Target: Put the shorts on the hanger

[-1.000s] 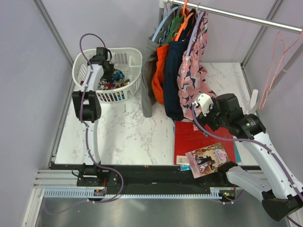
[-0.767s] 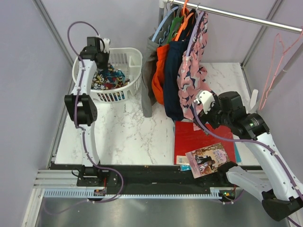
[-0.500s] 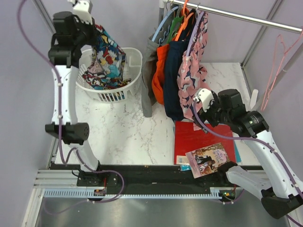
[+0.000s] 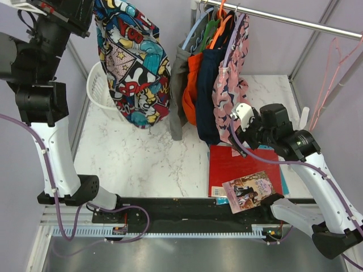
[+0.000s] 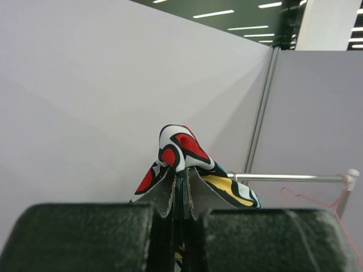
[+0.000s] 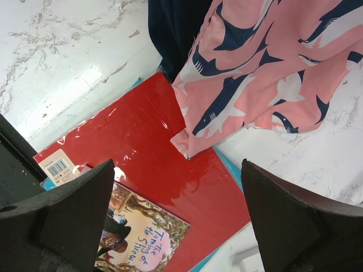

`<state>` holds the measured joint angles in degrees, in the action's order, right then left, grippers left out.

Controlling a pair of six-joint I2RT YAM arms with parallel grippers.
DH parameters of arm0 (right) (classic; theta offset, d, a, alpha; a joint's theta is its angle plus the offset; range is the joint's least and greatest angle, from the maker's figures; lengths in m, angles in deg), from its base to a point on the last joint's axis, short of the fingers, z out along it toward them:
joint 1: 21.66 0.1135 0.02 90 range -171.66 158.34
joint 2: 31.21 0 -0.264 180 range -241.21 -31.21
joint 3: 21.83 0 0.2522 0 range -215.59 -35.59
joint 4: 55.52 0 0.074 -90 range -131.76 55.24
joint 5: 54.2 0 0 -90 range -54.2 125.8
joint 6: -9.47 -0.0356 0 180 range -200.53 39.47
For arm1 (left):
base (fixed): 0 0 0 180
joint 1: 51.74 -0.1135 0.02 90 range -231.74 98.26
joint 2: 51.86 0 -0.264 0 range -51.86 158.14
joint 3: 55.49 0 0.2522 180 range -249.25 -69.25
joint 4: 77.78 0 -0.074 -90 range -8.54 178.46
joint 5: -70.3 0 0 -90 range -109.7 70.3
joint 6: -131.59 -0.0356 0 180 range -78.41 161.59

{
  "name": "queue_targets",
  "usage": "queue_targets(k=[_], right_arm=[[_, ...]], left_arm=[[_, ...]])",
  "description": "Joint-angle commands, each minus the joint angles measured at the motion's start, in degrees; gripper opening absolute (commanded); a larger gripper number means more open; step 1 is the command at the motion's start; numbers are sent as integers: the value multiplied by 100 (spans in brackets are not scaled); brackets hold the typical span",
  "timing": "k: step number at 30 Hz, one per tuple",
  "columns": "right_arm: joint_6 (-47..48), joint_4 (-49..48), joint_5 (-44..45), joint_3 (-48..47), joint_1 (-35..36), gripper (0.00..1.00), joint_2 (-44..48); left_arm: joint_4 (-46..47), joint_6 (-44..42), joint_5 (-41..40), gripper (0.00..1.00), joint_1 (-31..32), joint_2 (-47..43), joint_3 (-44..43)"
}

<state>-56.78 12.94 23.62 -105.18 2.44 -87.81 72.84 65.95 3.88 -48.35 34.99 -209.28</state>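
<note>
Shorts (image 4: pixel 133 62) risen out of basket (image 4: pixel 92 86) — left claw (image 5: pixel 180 186) pinching them.

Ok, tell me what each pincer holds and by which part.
Left pincer grips the shorts by a bunched fold at their top; they hang below it. Right pincer is open and holds nothing.

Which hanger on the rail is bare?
The pale-pink wire hanger, alone at the right end of the rail; the orange hanger and the green hanger at the left end carry garments.
</note>
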Motion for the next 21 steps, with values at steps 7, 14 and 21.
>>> queue_targets(k=[7,14,21], right_arm=[[-63,-126,-170,-187,-19,98,-44],[-151,-108,-65,-328,-19,98,-281],[-713,15,314,-732,-168,98,-510]], left_arm=[[156,598,517,2,-6,-1098,2223],[-380,-562,929,2,835,-1284,2901],[-1031,-3085,-290,2,3631,-1355,5281]])
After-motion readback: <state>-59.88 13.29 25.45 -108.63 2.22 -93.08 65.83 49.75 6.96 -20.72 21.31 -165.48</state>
